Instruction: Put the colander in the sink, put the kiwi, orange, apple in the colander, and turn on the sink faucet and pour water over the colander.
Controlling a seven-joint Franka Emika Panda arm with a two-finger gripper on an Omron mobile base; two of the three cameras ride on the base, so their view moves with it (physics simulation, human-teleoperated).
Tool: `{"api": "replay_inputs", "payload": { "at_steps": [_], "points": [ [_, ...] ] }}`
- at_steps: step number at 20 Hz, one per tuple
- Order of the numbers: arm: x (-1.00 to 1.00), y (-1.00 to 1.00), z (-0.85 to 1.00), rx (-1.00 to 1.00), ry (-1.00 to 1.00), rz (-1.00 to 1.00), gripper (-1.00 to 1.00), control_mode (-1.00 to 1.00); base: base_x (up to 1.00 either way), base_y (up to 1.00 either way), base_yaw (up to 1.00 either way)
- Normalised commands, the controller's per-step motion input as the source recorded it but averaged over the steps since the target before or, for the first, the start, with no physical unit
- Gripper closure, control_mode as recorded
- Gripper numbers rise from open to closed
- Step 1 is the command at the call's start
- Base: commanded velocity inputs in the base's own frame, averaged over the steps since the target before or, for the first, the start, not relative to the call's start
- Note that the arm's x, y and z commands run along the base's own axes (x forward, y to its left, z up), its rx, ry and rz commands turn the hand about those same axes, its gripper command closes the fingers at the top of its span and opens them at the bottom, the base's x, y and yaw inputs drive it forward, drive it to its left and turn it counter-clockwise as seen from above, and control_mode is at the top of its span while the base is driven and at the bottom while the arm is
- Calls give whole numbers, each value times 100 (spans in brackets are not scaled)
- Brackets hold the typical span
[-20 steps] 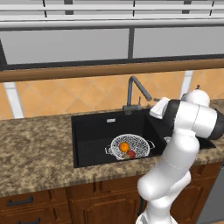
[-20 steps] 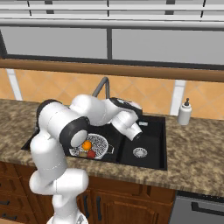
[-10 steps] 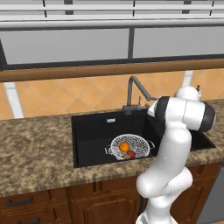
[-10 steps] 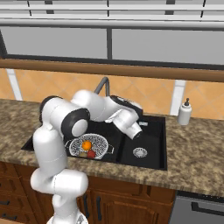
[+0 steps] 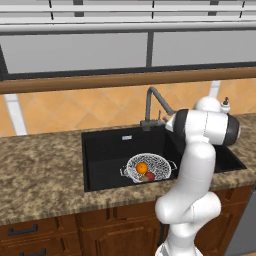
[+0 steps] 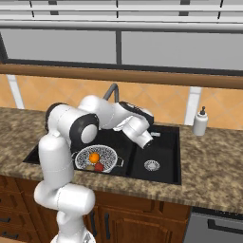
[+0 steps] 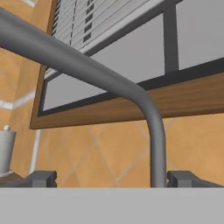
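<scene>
The silvery mesh colander [image 5: 161, 165] [image 6: 108, 155] sits in the left basin of the black sink [image 5: 105, 150] [image 6: 166, 176]. It holds the orange [image 5: 142, 167] [image 6: 94, 157], the red apple [image 5: 150, 176] [image 6: 98, 166] and the brown kiwi [image 5: 143, 177] [image 6: 89, 167]. The dark grey sink faucet [image 5: 150, 105] [image 6: 112, 91] [image 7: 155, 131] rises behind the sink. My gripper [image 6: 150, 140] [image 7: 113, 179] is open close in front of it. In the hand view the faucet's upright pipe stands between the fingertips [image 7: 41, 178], nearer the right one. No water runs.
A white soap bottle [image 5: 225, 105] [image 6: 200, 122] [image 7: 6, 148] stands on the granite counter [image 5: 40, 170] [image 6: 213, 171] right of the sink. The tiled wall and a wooden window sill [image 6: 142, 76] lie behind the faucet. My arm reaches across the sink's middle.
The arm's elbow and upper links have shifted only slightly. The hand stays by the faucet over the sink. The jaws stay wide and the fruit has not moved.
</scene>
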Motion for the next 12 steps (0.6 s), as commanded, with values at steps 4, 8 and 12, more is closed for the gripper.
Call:
{"api": "replay_inputs", "payload": {
  "at_steps": [4,8,12],
  "points": [
    [20,0,-3,0,0,0,-100,-100,0,0,0],
    [15,-1,-9,0,-1,0,-100,-100,0,0,0],
    [13,-7,-22,0,0,-2,-100,-100,0,0,0]
  ]
}}
